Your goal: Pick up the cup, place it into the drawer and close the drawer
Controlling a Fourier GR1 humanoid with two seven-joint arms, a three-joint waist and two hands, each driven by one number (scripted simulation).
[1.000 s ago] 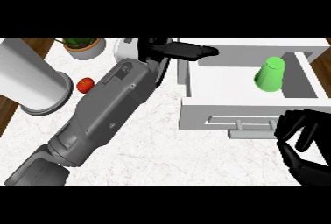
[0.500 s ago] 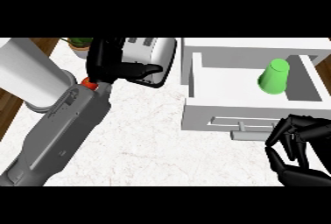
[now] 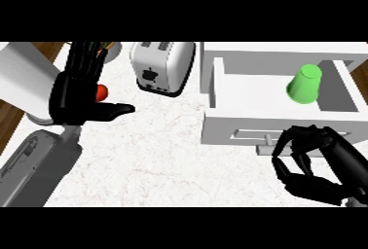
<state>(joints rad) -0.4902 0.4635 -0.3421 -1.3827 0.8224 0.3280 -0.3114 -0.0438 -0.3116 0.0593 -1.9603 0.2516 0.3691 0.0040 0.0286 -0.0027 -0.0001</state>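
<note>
Left hand (image 3: 79, 95): has drawn back from over the drawer to the counter's left, fingers straight and empty, thumb out; placing is judged complete. Right hand (image 3: 316, 163): fingers curled, holding nothing, just at the drawer's handle (image 3: 251, 136); closing remains. White open drawer (image 3: 251, 92): holds the green tapered plastic cup (image 3: 307, 83), standing at its right end. White toaster (image 3: 164, 65): beside the drawer.

Green cup (image 3: 306, 84) upside down inside open white drawer (image 3: 277, 130).
</note>
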